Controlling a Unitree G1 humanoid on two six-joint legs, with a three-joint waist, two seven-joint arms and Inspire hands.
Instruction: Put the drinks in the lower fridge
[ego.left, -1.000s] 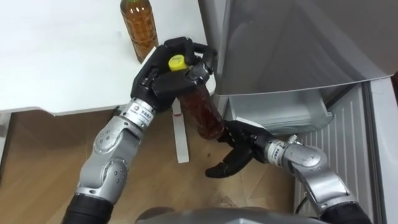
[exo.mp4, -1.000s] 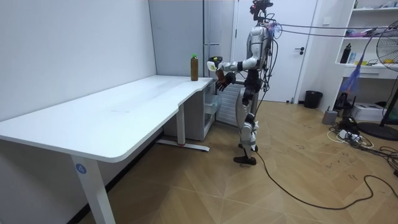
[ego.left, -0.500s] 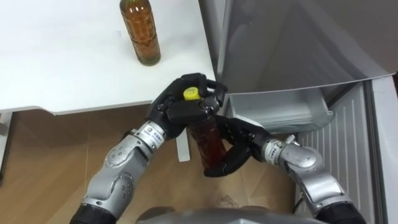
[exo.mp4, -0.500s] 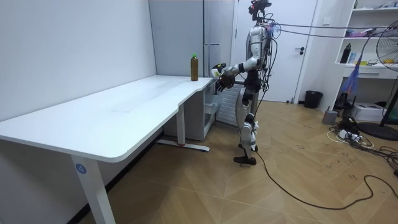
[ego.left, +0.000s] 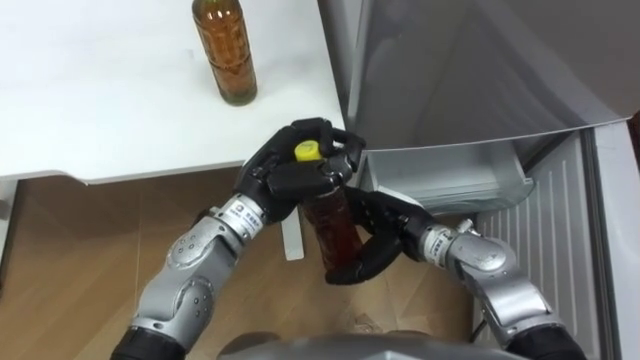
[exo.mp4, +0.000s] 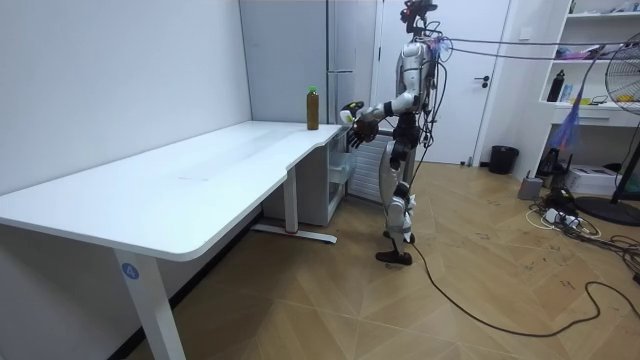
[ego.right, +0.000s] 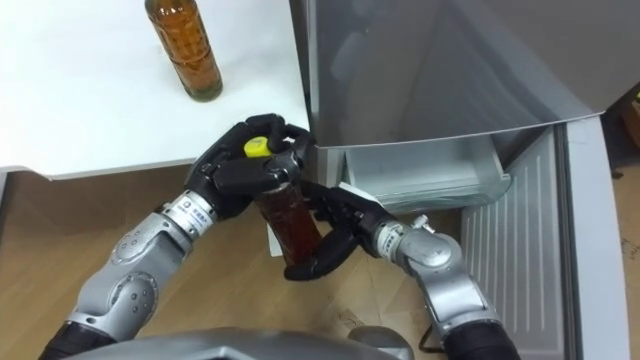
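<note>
Room view — table (exo.mp4: 200, 170) beside fridge (exo.mp4: 300, 60)

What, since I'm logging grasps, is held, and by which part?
Yellow-capped bottle: left hand curled round its neck, right hand curled round its base.

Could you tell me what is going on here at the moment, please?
The robot stands at the end of the white table, facing the fridge, whose lower drawer is open. It holds a yellow-capped bottle of brown drink in front of itself. The left hand grips its top and the right hand curls round its lower part from below. The bottle is not yet in the drawer. A second bottle stands upright on the table near the fridge.
</note>
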